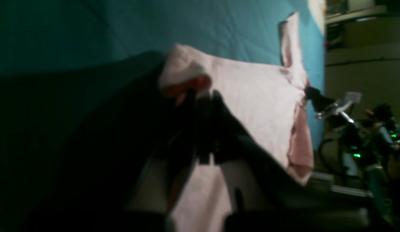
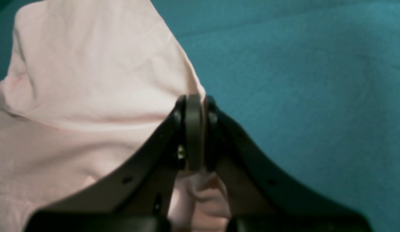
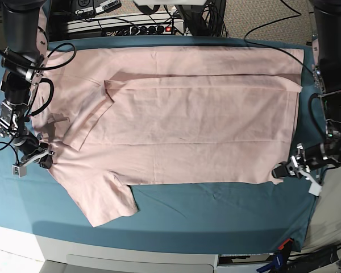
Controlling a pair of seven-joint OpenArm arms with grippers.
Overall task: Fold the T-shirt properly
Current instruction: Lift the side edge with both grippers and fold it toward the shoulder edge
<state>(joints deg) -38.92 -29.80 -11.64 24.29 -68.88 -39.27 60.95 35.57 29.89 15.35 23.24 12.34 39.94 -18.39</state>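
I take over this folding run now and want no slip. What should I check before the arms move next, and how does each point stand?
1. Right gripper shut on the T-shirt: ok, cloth is pinched between its fingers.
2. Left gripper shut on the T-shirt at the hem corner: ok in the base view; the left wrist view is too dark to confirm.
3. Far long edge already folded inward: ok, a straight fold runs along it.
4. Near sleeve tucked in: not ok, it lies spread on the table cloth.
5. Cloth between the two grips flat: ok, only light wrinkles.
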